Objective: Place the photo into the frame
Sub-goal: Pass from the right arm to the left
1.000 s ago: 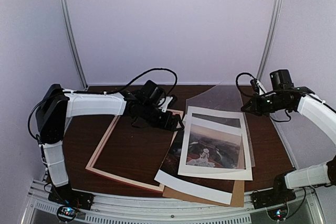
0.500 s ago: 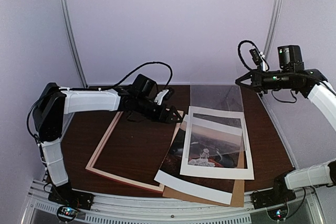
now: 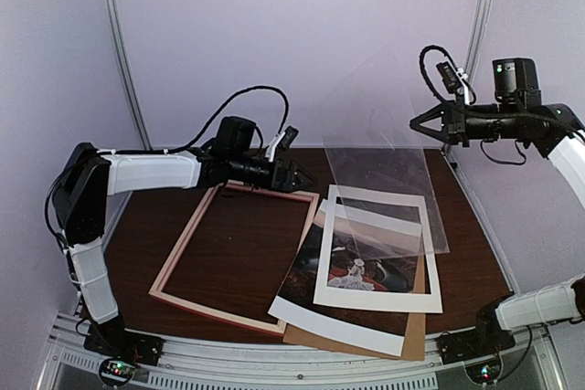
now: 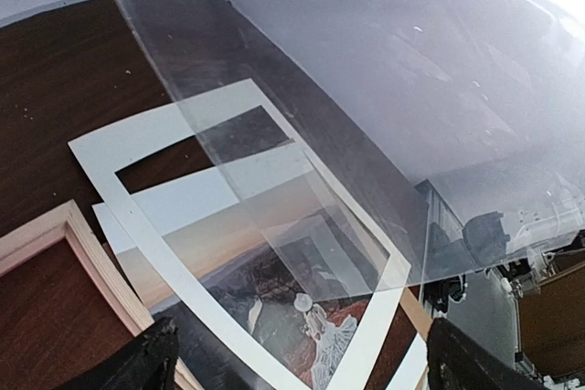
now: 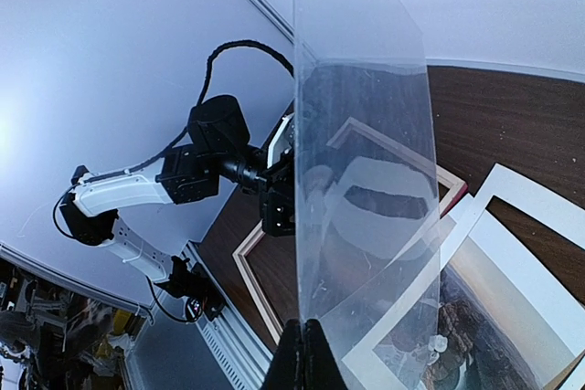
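The photo (image 3: 366,258) lies flat at centre right, under a white window mat (image 3: 375,303). It also shows in the left wrist view (image 4: 265,280). The frame (image 3: 183,241) lies empty on the table to its left, and its corner shows in the left wrist view (image 4: 87,248). My right gripper (image 3: 413,123) is shut on the edge of a clear sheet (image 3: 384,134) and holds it tilted up, its low edge near the mat. In the right wrist view the gripper (image 5: 302,340) pinches that sheet (image 5: 361,180). My left gripper (image 3: 295,175) is open and empty above the frame's far right corner.
A brown backing board (image 3: 416,340) lies under the photo at the front right. The white mat (image 4: 119,148) overlaps the photo at an angle. Metal poles and pale walls stand behind the table. The clear sheet (image 4: 411,89) fills the space between the two grippers.
My right gripper has risen and lifted the clear sheet from nearly flat to steeply tilted. My left gripper has lifted off the frame's far corner and drawn back a little to the left.
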Controlling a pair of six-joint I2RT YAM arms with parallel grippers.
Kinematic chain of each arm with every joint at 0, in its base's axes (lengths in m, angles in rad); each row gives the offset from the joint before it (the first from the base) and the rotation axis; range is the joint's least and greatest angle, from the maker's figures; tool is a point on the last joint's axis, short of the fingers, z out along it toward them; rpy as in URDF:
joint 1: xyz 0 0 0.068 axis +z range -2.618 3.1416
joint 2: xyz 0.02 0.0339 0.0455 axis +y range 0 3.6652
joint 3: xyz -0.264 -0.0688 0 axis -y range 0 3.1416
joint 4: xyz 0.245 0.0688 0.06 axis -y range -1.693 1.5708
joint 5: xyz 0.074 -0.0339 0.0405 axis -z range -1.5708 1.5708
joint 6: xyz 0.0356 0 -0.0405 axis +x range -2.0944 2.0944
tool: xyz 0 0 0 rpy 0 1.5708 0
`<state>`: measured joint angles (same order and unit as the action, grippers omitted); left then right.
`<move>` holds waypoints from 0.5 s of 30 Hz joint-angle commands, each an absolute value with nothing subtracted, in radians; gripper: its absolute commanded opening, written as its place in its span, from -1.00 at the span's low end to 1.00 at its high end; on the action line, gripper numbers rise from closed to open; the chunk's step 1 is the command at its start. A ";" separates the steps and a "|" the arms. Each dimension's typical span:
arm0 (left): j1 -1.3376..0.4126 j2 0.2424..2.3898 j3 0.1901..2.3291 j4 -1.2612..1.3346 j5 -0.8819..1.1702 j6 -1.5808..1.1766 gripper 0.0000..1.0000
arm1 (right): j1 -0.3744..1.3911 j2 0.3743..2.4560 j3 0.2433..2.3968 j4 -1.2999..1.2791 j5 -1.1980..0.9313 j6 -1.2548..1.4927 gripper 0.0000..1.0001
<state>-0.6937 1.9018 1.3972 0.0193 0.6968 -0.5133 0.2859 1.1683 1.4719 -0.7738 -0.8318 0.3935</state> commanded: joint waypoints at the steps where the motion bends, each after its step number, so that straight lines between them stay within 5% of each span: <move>1: -0.665 1.929 1.388 0.224 0.743 -0.572 0.90 | 0.296 1.168 1.538 -0.790 -0.855 0.403 -1.00; 15: -0.663 2.199 1.577 0.621 0.840 -0.889 0.88 | 0.311 1.190 1.616 -0.798 -0.867 0.438 -1.00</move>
<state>-0.6636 2.1513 1.5150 0.4049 0.7757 -0.7547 0.3000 1.1843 1.5734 -0.8177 -0.8417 0.4240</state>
